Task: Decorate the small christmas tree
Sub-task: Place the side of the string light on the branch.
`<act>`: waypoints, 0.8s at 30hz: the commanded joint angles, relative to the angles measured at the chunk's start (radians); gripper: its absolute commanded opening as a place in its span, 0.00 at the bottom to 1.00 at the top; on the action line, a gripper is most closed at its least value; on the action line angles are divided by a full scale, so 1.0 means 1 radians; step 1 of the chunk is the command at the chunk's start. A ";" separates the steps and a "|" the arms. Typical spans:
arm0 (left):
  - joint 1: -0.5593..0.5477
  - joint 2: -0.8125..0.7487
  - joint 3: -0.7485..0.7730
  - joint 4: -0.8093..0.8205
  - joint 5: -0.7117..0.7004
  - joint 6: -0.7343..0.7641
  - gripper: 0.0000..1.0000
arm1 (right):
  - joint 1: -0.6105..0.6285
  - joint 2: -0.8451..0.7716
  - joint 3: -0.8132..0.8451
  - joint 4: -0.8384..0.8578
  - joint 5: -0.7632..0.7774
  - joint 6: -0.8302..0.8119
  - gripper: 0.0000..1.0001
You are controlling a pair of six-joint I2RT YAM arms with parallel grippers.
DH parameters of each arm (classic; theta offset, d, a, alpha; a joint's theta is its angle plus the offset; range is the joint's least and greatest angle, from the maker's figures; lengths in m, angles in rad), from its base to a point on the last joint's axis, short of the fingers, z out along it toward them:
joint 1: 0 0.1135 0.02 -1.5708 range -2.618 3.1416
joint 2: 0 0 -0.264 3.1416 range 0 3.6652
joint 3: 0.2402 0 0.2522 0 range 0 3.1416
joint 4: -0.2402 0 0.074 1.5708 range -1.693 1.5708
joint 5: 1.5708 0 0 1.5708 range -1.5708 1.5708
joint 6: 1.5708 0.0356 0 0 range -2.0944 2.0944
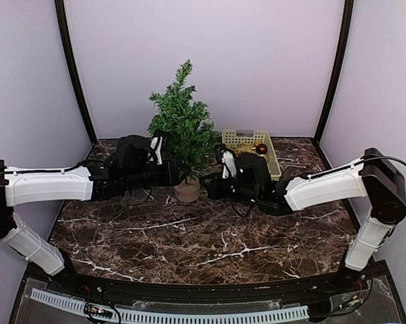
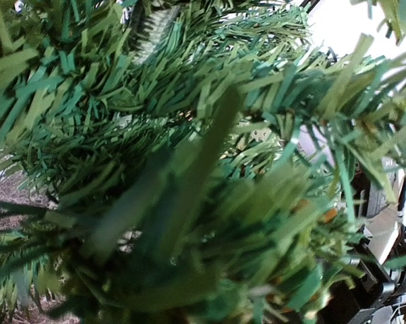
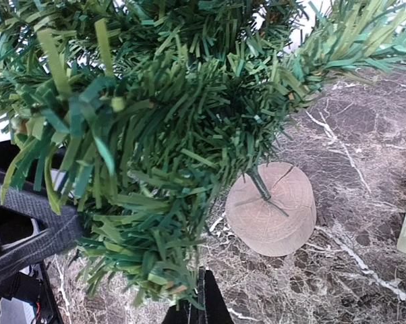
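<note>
On the left, the white-and-black left arm (image 1: 48, 183) reaches across the dark brown, white-veined marble-patterned worktop (image 1: 189, 243) toward the centre; its left tool (image 1: 176, 174) is pushed in among the lower branches; its own camera is filled with blurred green needles and shows no fingers, so I cannot tell how far this tool is open or whether it has hold of anything; in the middle, toward the back of the worktop, stands the small christmas tree (image 1: 183, 121), an artificial dark-green conifer with bristly needle branches, upright on a thin trunk set in a round tan stump-like base (image 3: 274, 209) that rests on the marble; just right of that base the right tool (image 3: 197, 305) comes in low under the foliage, its dark fingers closed together with nothing visible between them; behind it, near the back right, sits a pale yellow slatted plastic basket (image 1: 273, 156) with a small red ball (image 1: 261, 148) inside; the white-and-black right arm (image 1: 324, 185) stretches in from the right.
</note>
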 commanded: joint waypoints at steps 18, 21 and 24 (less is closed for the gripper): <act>0.107 -0.163 -0.110 -0.084 0.079 -0.022 0.00 | -0.002 -0.005 -0.018 -0.006 0.048 -0.004 0.00; 0.163 -0.172 -0.124 -0.078 0.133 -0.012 0.00 | 0.000 0.022 -0.005 0.017 0.014 0.010 0.00; 0.187 -0.177 -0.113 -0.100 0.151 0.045 0.00 | 0.008 0.033 0.012 0.008 0.019 0.004 0.00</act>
